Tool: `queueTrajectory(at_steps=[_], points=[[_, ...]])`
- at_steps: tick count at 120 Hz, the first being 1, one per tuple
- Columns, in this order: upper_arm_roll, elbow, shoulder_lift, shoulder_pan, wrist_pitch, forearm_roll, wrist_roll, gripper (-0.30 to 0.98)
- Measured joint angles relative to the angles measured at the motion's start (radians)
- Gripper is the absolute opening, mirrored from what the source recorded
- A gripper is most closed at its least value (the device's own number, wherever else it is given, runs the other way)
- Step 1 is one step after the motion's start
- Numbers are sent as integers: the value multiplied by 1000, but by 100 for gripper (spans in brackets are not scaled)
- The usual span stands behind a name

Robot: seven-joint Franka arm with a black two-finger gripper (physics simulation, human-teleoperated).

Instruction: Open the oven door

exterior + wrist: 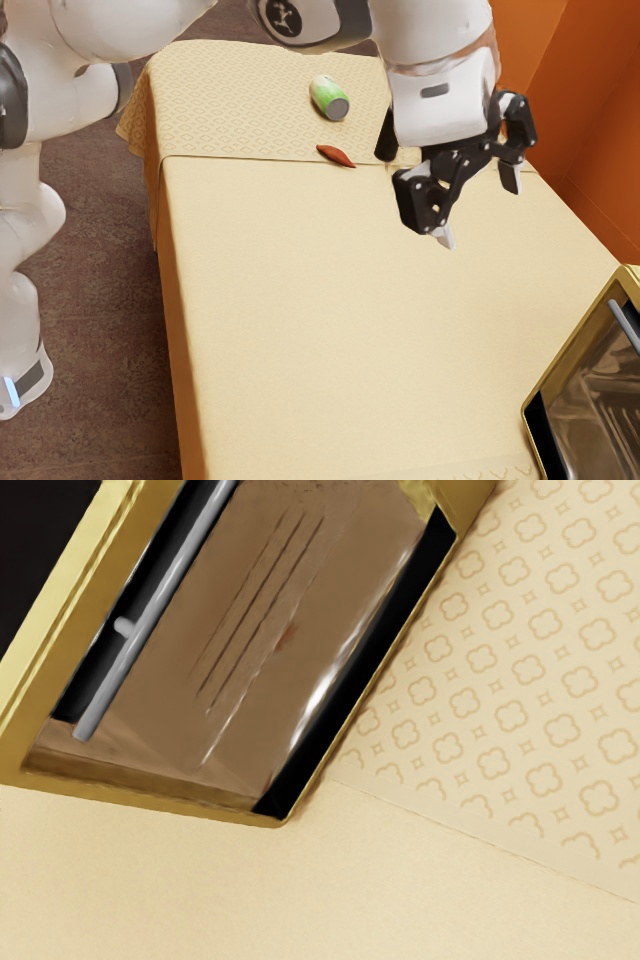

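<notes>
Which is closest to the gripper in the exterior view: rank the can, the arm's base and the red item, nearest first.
1. Red item: on the table, to the exterior view's left of the gripper.
2. Can: just beyond the red item.
3. Arm's base: beside the table, at the exterior view's far left.

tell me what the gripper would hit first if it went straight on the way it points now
The gripper points down at a slant, so probably the bare tablecloth first, short of the oven. Depth is hard to judge, though; the oven's nearer edge might catch it instead.
</notes>
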Motion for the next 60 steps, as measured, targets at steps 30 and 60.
queueTrajectory(at_steps=[30, 60], points=[[44, 84, 192, -24, 195, 30, 207, 69], [104, 157, 324, -53, 292, -4, 366, 68]])
